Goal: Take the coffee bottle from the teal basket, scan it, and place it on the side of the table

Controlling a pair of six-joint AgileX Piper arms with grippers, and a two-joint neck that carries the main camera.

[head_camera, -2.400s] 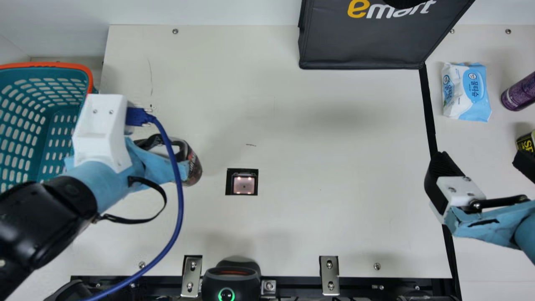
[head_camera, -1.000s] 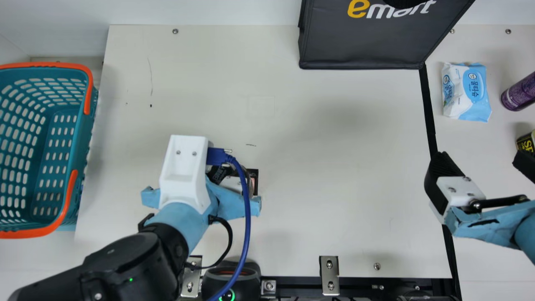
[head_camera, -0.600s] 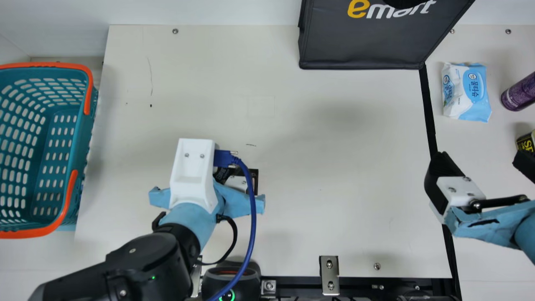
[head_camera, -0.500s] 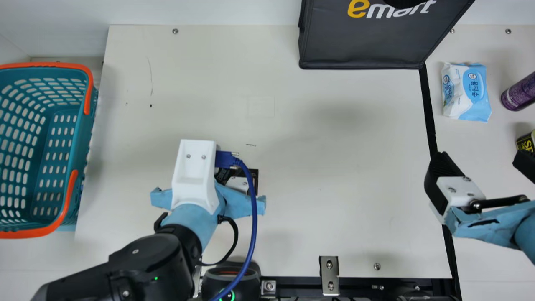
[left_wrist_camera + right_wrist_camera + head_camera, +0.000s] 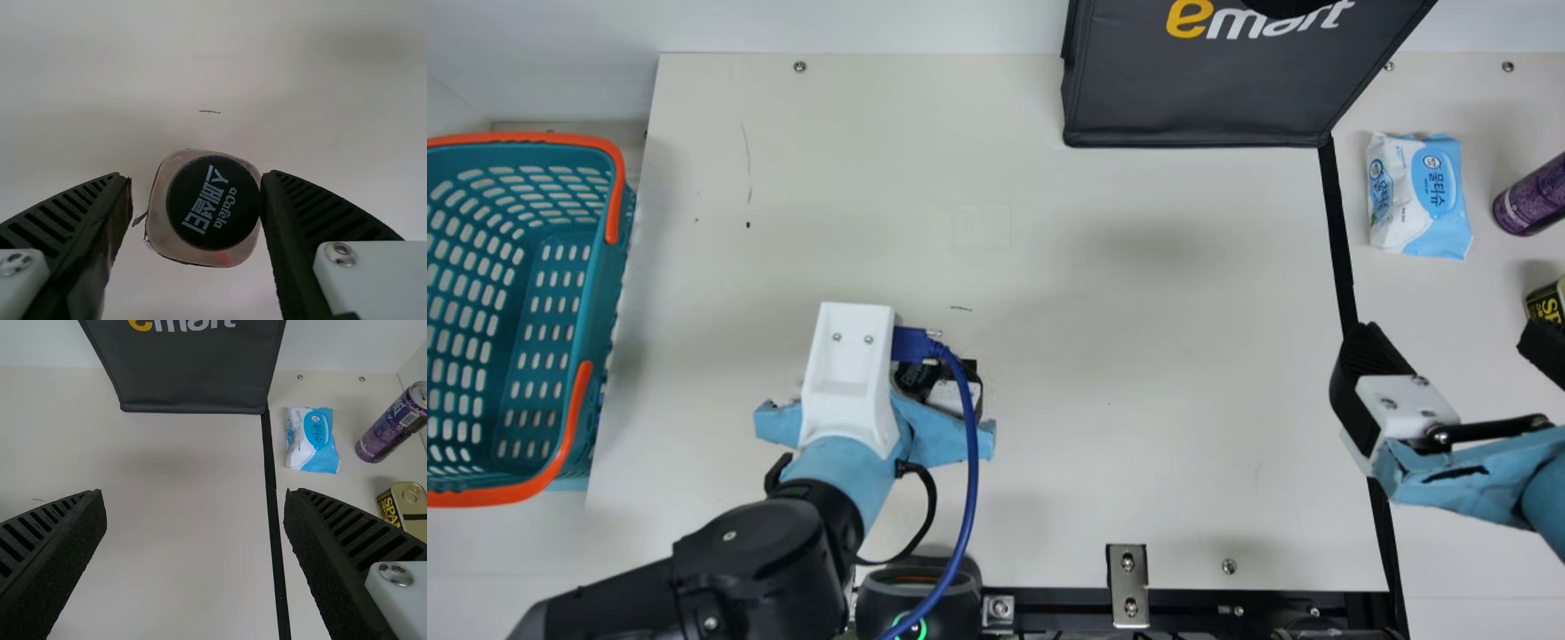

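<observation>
Basket (image 5: 605,284) at left; bag (image 5: 1200,98) at back; wipes (image 5: 1423,200) at right, can (image 5: 1532,200) beside them, tin (image 5: 1547,304) before can.

The teal basket (image 5: 606,284) looks plastic, the bag (image 5: 1192,93) matt cloth, the bracket (image 5: 1128,586) metal.

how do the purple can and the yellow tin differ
The purple can is tall and slim, while the yellow tin is short and squat. The purple can is round; the yellow tin is boxy with rounded corners. Both stand upright on the right side of the table.
</observation>
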